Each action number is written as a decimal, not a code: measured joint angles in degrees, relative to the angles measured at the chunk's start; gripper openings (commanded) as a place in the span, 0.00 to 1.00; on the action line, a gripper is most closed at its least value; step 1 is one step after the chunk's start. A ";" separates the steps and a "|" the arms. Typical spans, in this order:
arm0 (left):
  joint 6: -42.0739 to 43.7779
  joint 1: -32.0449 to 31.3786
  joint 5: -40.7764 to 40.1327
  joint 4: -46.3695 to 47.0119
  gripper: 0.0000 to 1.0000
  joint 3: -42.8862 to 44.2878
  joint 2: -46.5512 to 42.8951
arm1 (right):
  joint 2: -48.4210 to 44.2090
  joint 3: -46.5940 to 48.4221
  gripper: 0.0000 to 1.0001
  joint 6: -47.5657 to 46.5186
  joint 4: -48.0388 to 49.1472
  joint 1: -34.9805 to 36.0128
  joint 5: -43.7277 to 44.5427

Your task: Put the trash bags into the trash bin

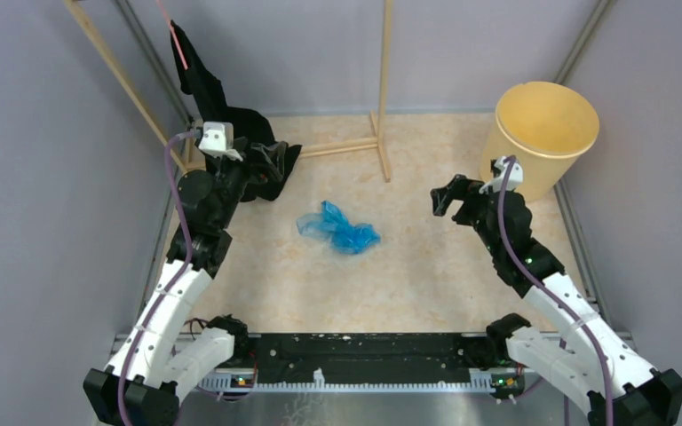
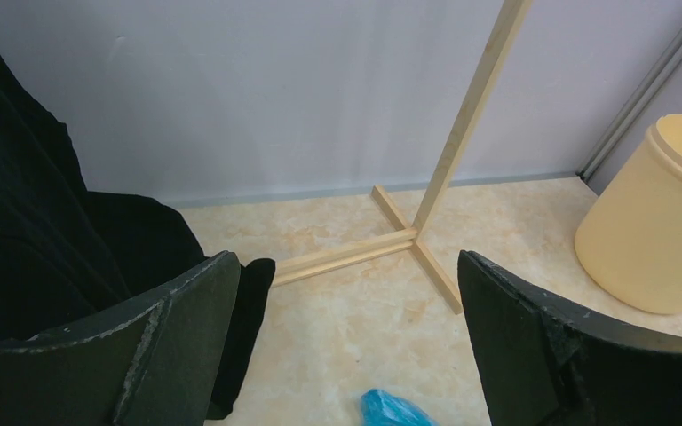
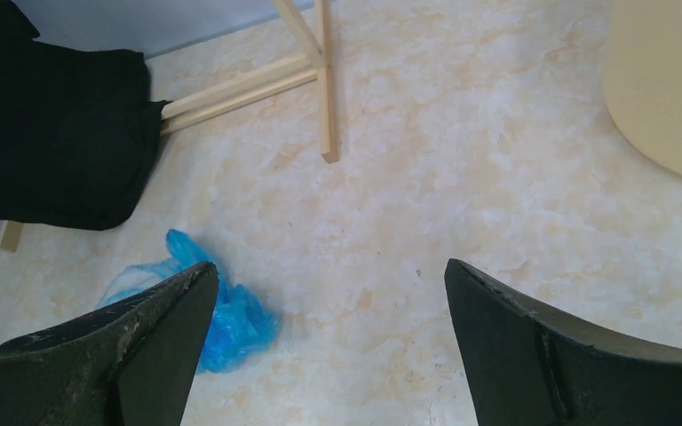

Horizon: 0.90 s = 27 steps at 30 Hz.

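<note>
Above the table (image 1: 426,284), both jaws gape wide, holding nothing; the trash bag (image 1: 339,228) lies between them, untouched.

The left jaw of the right gripper (image 3: 329,271) hides part of the trash bag (image 3: 231,324), and the trash bin (image 3: 666,89) beyond the right jaw is cropped.

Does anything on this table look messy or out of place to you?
Yes. A crumpled blue bag lies loose in the middle of the table, well apart from the upright yellow bin in the far right corner. A black cloth also slumps from the wooden rack onto it.
</note>
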 measured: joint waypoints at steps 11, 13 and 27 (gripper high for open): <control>0.20 -1.46 0.22 0.04 0.98 -0.02 0.55 | 6.86 -0.13 0.99 3.82 2.34 0.00 -10.03; 0.17 -2.10 0.59 0.00 0.98 -0.02 1.40 | 11.02 -0.13 0.99 5.27 5.05 0.46 -14.47; 1.05 -7.85 0.55 -3.08 0.98 1.11 7.21 | 43.19 17.88 0.98 4.59 -1.55 26.05 -7.98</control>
